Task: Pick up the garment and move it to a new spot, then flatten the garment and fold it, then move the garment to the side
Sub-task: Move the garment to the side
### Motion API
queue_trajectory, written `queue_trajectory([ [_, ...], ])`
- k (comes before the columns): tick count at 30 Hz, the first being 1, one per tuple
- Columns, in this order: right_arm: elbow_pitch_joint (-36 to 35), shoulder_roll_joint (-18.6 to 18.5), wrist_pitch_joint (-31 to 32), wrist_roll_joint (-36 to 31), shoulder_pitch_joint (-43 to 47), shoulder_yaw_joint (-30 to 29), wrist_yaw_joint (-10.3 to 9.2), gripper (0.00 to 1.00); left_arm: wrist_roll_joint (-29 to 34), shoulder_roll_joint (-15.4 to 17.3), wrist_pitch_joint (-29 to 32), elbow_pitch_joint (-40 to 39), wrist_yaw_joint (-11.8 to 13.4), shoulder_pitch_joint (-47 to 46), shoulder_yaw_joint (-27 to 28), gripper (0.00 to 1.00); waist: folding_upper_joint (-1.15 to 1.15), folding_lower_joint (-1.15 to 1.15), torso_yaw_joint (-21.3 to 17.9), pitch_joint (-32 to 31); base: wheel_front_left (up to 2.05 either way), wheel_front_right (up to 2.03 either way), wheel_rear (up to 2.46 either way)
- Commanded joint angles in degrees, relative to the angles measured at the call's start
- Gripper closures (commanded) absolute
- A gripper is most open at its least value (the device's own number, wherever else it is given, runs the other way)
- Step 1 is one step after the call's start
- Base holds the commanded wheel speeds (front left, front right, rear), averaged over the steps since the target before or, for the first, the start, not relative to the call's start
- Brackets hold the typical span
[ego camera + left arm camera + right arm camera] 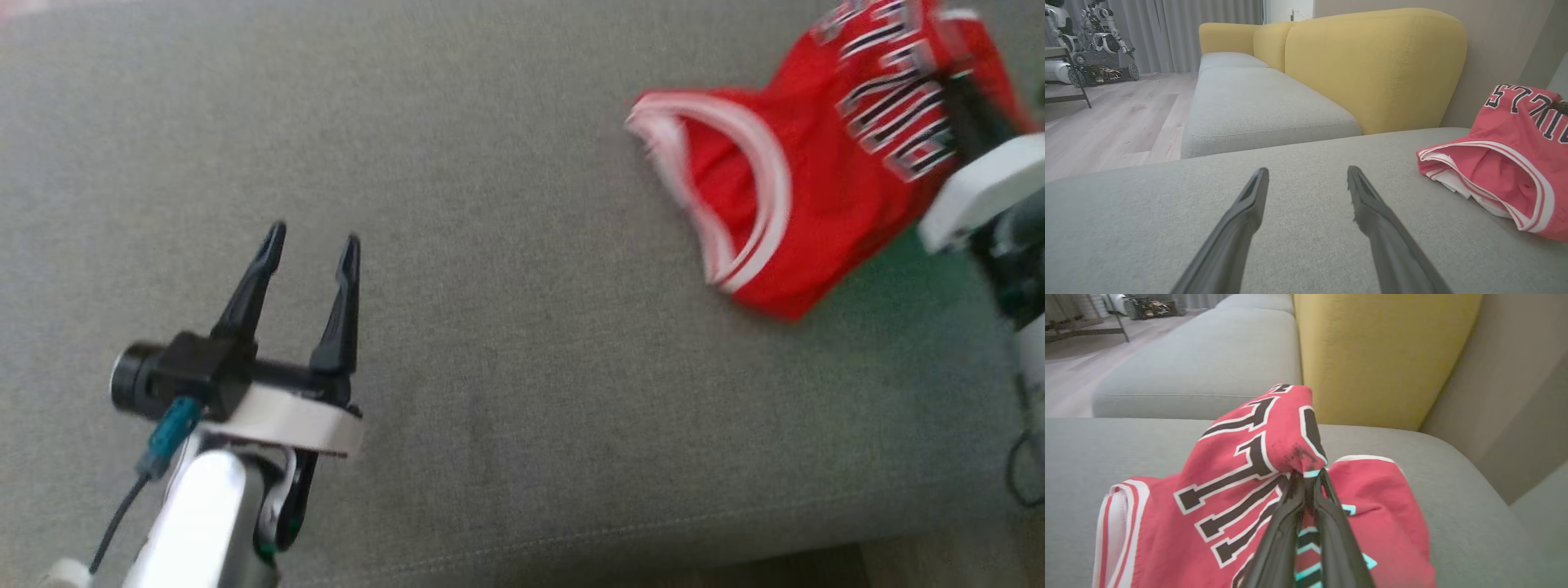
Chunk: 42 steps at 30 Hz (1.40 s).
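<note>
The garment (808, 180) is a red sleeveless jersey with white trim and black lettering, crumpled on the grey cushion at the upper right of the head view. It also lies at the right of the left wrist view, garment (1502, 163). My right gripper (1308, 475) is shut on a raised fold of the garment (1274, 433), and that fold stands up above the rest of the cloth. In the head view the right gripper (963, 102) reaches in from the right edge. My left gripper (314, 237) hovers open over bare cushion at the lower left, well away from the jersey, its fingers (1249, 204) spread.
The grey seat cushion (506, 343) spans the head view, with its front edge along the bottom. A yellow backrest (1372, 65) rises behind it. More grey cushions (1257, 102) extend away, with wooden floor (1106, 122) and another robot (1090, 45) beyond.
</note>
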Motion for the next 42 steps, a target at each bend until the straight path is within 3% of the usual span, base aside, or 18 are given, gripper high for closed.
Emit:
queue_trajectory([
  [1, 1.64, -2.23, -1.92, 0.19, -2.93, -2.49, -0.04, 1.0, 0.67, 1.06, -0.51, -1.98, -0.39, -3.48, 1.12, 0.0, 0.0, -0.01, -0.3, 2.6, 0.0, 0.0, 0.0],
  [9, 13.04, -3.65, -4.9, -0.47, -10.78, -14.15, -0.04, 1.0, 1.1, 1.09, -0.5, -1.8, -1.23, -5.29, -0.27, 0.0, 0.0, -0.01, -0.05, 6.54, 0.0, 0.0, 0.0],
  [19, 25.52, -4.62, -7.02, -3.87, -15.36, -23.77, -0.04, 1.0, 1.53, 1.41, -0.49, -2.28, -2.38, -7.84, -1.72, 0.0, 0.0, -0.01, 0.12, 10.53, 0.0, 0.0, 0.0],
  [26, 29.64, -3.69, -10.06, -5.08, -17.74, -26.17, -0.04, 1.0, 1.66, 1.9, -0.4, -2.21, -2.57, -8.81, -2.17, 0.0, 0.0, -0.01, -0.1, 12.22, 0.0, 0.0, 0.0],
  [27, 30.48, -3.57, -10.84, -5.29, -18.29, -26.3, -0.04, 0.55, 1.63, 2.02, -0.4, -2.11, -2.57, -8.97, -2.23, 0.0, 0.0, -0.01, -0.12, 12.32, 0.0, 0.0, 0.0],
  [28, 30.99, -3.43, -11.04, -5.23, -18.51, -26.38, -0.04, 0.0, 1.56, 2.04, -0.41, -1.96, -2.58, -9.02, -2.25, 0.0, 0.0, -0.01, -0.11, 12.12, 0.0, 0.0, 0.0],
  [36, 32.36, -2.18, -14.78, -6.46, -16.51, -23.81, -0.04, 0.0, 0.7, 1.57, -0.46, -0.49, -1.95, -7.59, -2.01, 0.0, 0.0, -0.01, -0.26, 7.49, 0.0, 0.0, 0.0],
  [42, 27.61, 1.04, -19.5, -6.76, -12.05, -19.3, -0.04, 0.0, -0.18, 1.41, -0.5, -0.06, -0.66, -4.5, -0.85, 0.0, 0.0, -0.01, -0.55, 2.94, 0.0, 0.0, 0.0],
])
